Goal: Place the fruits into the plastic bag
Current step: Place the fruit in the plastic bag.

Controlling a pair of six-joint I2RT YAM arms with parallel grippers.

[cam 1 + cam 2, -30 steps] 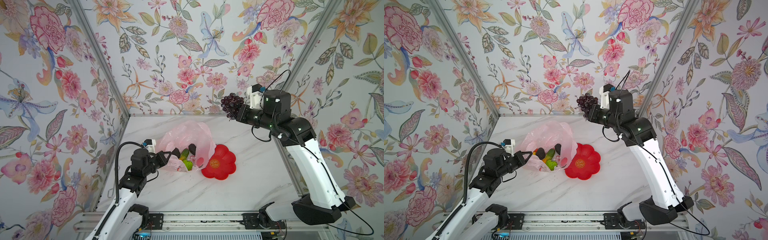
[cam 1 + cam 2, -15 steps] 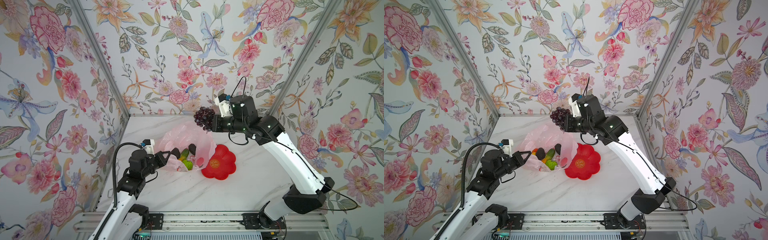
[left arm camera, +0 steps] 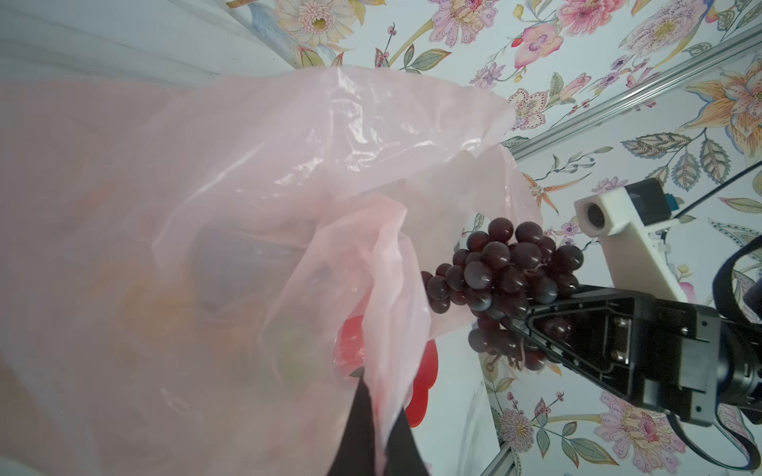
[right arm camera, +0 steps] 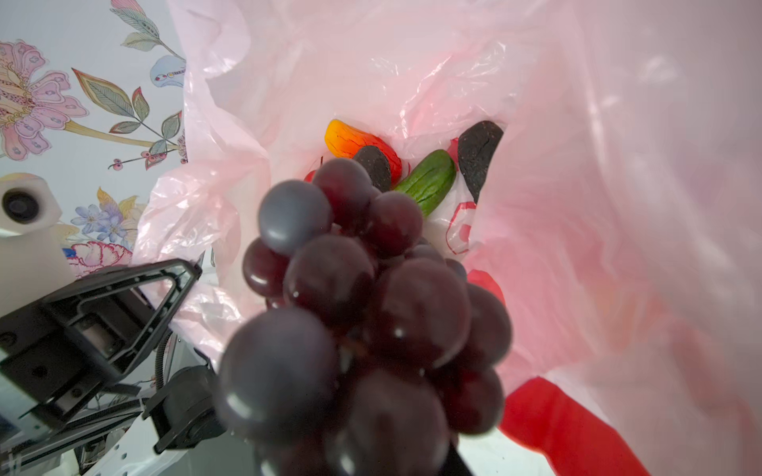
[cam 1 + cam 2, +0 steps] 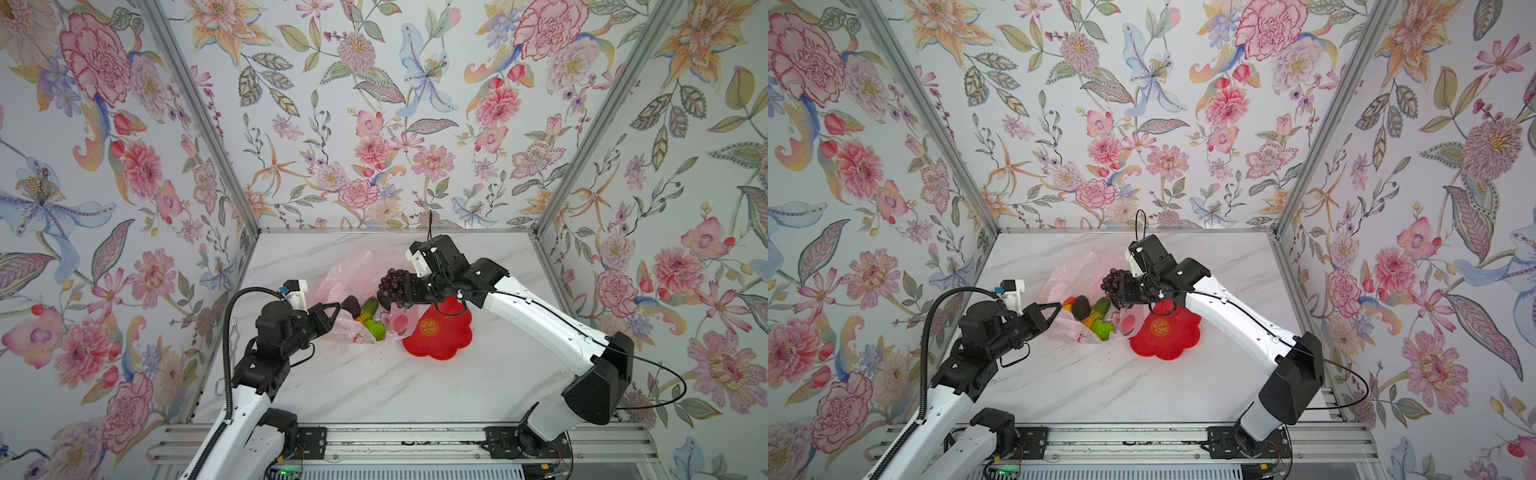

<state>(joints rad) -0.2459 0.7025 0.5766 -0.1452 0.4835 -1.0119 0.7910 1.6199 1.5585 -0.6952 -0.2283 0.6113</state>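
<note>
Right wrist view: your right pincer (image 5: 397,296) is clamped on the grapes (image 4: 363,313) at the mouth of the plastic bag (image 4: 577,165), whose rim your left pincer (image 5: 337,309) holds open, so releasing early could spill them outside.

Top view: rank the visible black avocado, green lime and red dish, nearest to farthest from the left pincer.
1. Black avocado, just inside the bag mouth, beside the left pincer.
2. Green lime, further along the mouth.
3. Red dish, outside, beyond the bag.
</note>
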